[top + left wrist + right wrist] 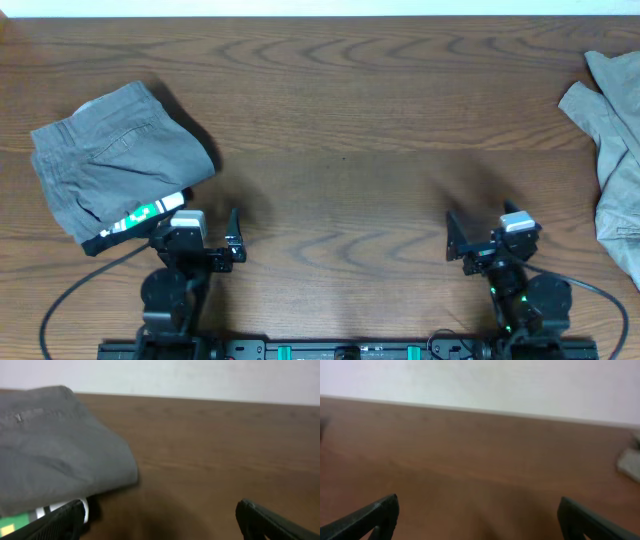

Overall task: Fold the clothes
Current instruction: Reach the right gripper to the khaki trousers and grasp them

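Left pincer and right pincer gape wide, empty (clothes well apart).

No text can be read; the green and white marks on the grey shorts are too blurred

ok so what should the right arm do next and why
Probably reach the right gripper toward the pale blue-grey clothes at the right edge of the table. The gripper is open and empty, and the clothes lie rumpled, apart from it, partly out of the overhead view.
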`<move>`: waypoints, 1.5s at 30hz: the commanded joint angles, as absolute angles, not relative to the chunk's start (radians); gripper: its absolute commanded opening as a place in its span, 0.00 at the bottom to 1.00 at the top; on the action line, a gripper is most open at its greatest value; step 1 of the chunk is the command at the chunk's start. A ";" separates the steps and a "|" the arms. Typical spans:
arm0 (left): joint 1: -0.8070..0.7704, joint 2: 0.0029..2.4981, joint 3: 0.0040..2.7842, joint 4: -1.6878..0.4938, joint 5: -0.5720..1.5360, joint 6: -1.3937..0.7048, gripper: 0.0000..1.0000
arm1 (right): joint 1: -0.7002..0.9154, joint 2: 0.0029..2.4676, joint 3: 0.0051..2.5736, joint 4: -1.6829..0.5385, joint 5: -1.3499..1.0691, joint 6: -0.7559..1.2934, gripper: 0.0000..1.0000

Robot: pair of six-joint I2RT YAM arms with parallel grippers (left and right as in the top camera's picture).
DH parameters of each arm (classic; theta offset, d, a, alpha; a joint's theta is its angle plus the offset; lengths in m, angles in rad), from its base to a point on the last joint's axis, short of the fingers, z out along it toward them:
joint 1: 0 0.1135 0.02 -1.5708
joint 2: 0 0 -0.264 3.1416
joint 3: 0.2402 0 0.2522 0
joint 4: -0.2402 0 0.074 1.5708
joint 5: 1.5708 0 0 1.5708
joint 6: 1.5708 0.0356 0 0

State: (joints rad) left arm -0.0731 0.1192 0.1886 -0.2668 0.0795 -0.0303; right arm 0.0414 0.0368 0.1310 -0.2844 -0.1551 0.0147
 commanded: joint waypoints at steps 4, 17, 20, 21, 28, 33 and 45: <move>-0.070 0.321 0.471 -0.423 0.135 -0.047 0.98 | 0.033 0.182 0.387 -0.482 0.052 0.033 0.99; -0.070 0.772 0.803 -0.752 0.282 -0.047 0.98 | 0.033 0.767 0.772 -0.764 -0.035 0.089 0.99; -0.070 0.807 0.803 -0.755 0.288 -0.051 0.98 | 0.030 0.824 0.806 -0.769 0.025 0.133 0.99; -0.070 0.814 0.803 -0.755 0.288 -0.051 0.98 | 0.024 0.835 0.814 -0.772 0.083 0.185 0.99; -0.070 0.820 0.803 -0.756 0.288 -0.059 0.98 | -0.142 0.857 0.851 -0.797 0.334 0.292 0.99; -0.070 0.820 0.803 -0.756 0.288 -0.089 0.98 | -0.339 0.899 0.859 -0.779 0.436 0.235 0.88; -0.070 0.822 0.803 -0.756 0.288 -0.088 0.98 | -0.741 1.164 0.862 -0.723 0.428 0.142 0.89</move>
